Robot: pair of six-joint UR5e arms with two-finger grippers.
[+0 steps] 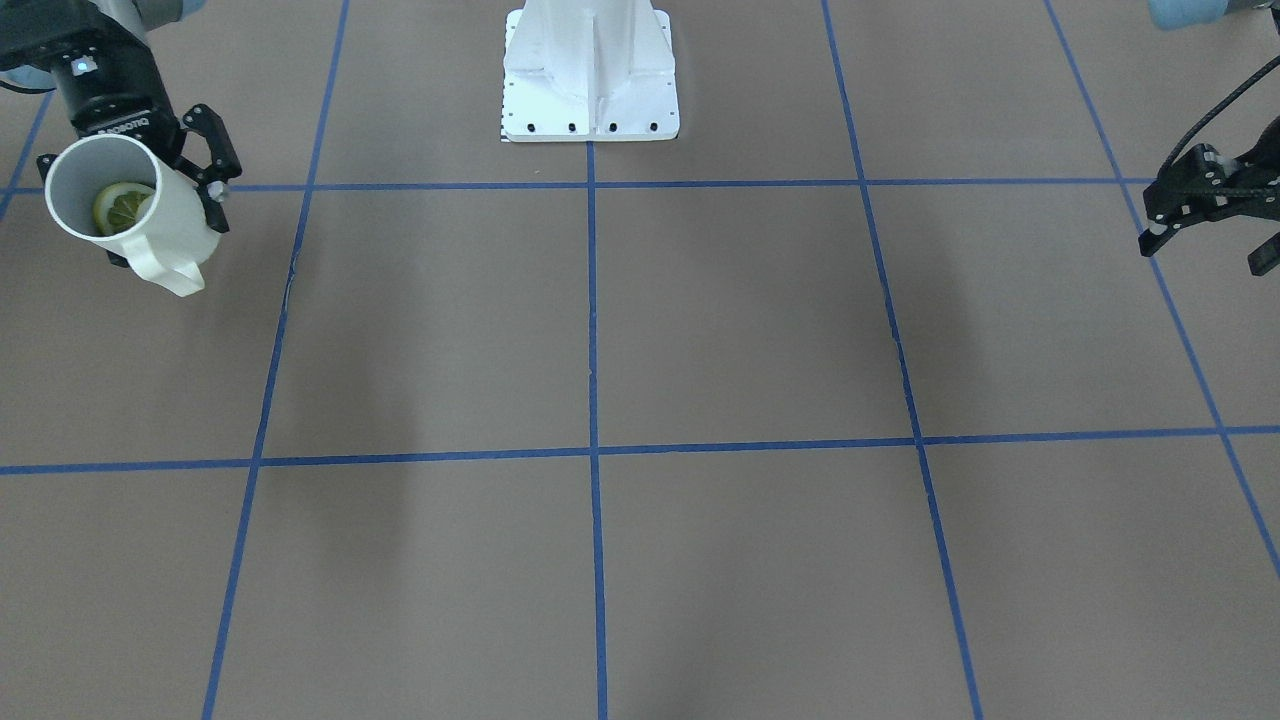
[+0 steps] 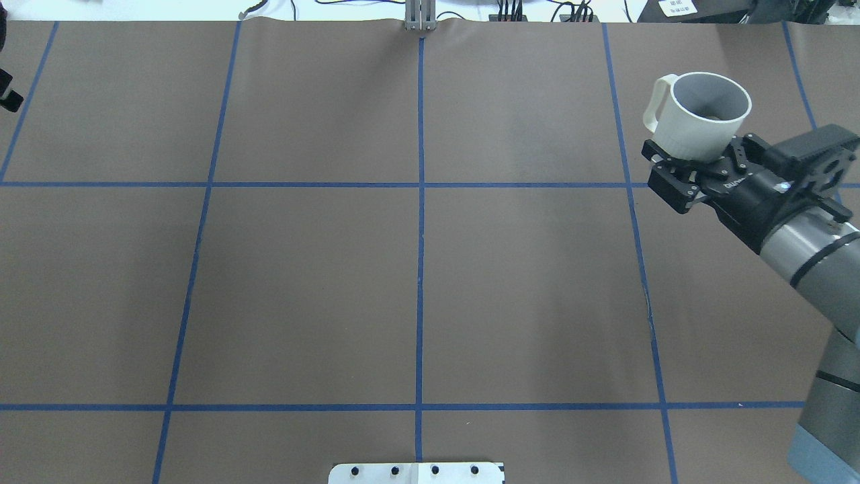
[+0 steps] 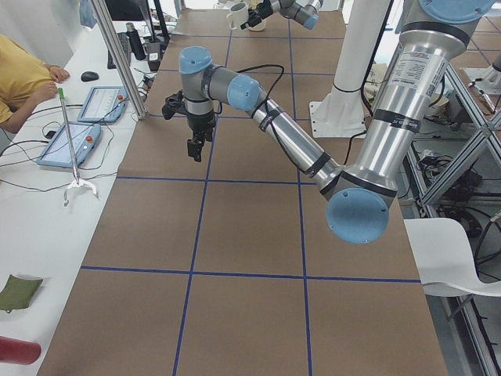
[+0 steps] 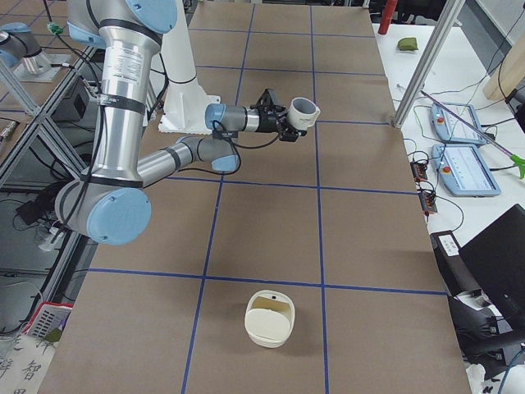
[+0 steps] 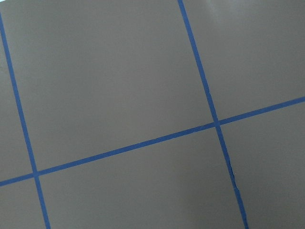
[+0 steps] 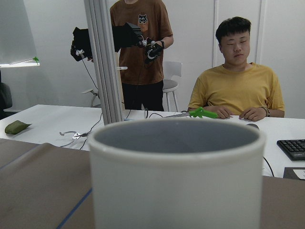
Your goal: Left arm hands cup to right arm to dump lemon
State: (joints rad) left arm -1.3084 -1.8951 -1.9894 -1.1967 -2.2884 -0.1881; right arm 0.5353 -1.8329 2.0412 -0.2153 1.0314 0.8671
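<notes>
The hand-over is judged complete. The cup [image 2: 699,117] is clamped at its lower body by the right gripper [image 2: 699,165] and held clear of the table at the far right of the overhead view. Its mouth is up and slightly tilted, and the lemon [image 1: 122,207] lies inside. Dumping remains: a wrist roll is called for until the mouth faces down. The right arm [image 2: 806,249] is stretched out nearly level. The left gripper [image 1: 1205,245] is kept well apart at the far left, spread and empty.

Left arm [image 3: 293,145], right arm [image 4: 123,98]: silver-grey tubes, pale blue joint caps, black cables. Right hand [image 2: 699,165] black, lettering probably ROBOTIQ.
</notes>
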